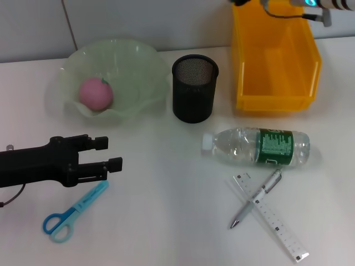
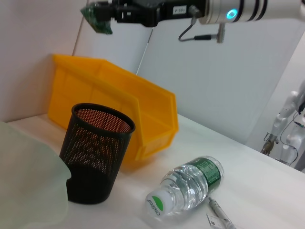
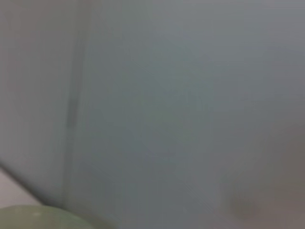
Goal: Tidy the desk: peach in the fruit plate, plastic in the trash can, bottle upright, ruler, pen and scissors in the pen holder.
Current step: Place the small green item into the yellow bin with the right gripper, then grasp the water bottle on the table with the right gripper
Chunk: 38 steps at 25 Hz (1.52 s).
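Above the yellow bin [image 1: 275, 61], the right end effector [image 2: 97, 16] pinches green plastic [image 2: 96, 20] — left end effector [image 1: 111, 154] spread, empty.

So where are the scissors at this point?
In the head view the scissors lie flat on the table's near left, just below the open left gripper, not yet in the pen holder.

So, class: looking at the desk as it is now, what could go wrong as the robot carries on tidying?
1. The pen lies across the ruler, so lifting either could drag the other.
2. The bottle lies on its side and might roll when gripped.
3. The open left gripper hangs just above the scissors, which lie flat and may slip. The right gripper is high over the yellow bin.
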Motion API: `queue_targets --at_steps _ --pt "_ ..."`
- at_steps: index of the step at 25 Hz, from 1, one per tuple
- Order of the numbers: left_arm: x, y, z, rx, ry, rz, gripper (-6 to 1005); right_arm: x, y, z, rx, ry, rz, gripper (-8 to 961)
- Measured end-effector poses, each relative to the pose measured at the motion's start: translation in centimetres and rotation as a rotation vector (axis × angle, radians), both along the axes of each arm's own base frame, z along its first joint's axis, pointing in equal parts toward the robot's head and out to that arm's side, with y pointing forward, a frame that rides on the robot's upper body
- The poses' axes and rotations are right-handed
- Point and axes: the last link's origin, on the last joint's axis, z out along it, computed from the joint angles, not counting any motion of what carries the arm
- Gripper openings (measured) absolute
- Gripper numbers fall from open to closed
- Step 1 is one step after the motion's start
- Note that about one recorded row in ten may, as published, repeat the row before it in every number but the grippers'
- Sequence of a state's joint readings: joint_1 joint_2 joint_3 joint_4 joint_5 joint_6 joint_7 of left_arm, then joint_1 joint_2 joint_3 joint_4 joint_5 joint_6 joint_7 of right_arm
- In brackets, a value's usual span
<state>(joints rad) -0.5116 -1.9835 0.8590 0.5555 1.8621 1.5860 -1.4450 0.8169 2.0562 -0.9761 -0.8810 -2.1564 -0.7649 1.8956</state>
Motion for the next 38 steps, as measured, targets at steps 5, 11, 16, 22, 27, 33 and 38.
queue_targets --at_steps 5,11,16,22,27,33,38 --pt "0.0 0.1 0.0 0.000 0.000 0.000 751 3.3 0.3 0.7 0.040 0.094 -0.156 213" --pt "0.0 0.1 0.0 -0.001 0.000 0.004 751 6.7 -0.2 1.7 0.064 0.171 -0.280 215" --pt "0.0 0.1 0.0 -0.001 0.000 0.004 750 8.2 -0.4 1.7 0.052 0.185 -0.336 217" --pt "0.0 0.0 0.0 -0.002 0.001 0.003 751 8.4 -0.6 1.4 0.041 0.183 -0.342 219" --pt "-0.1 -0.1 0.0 -0.002 0.001 0.004 750 8.4 -0.7 1.1 0.036 0.185 -0.344 221" --pt "-0.2 -0.3 0.0 -0.003 -0.001 0.007 750 8.3 -0.7 1.1 0.034 0.185 -0.340 483" --pt "-0.3 -0.3 0.0 -0.004 -0.001 0.007 751 8.3 -0.7 1.1 0.037 0.189 -0.341 632"
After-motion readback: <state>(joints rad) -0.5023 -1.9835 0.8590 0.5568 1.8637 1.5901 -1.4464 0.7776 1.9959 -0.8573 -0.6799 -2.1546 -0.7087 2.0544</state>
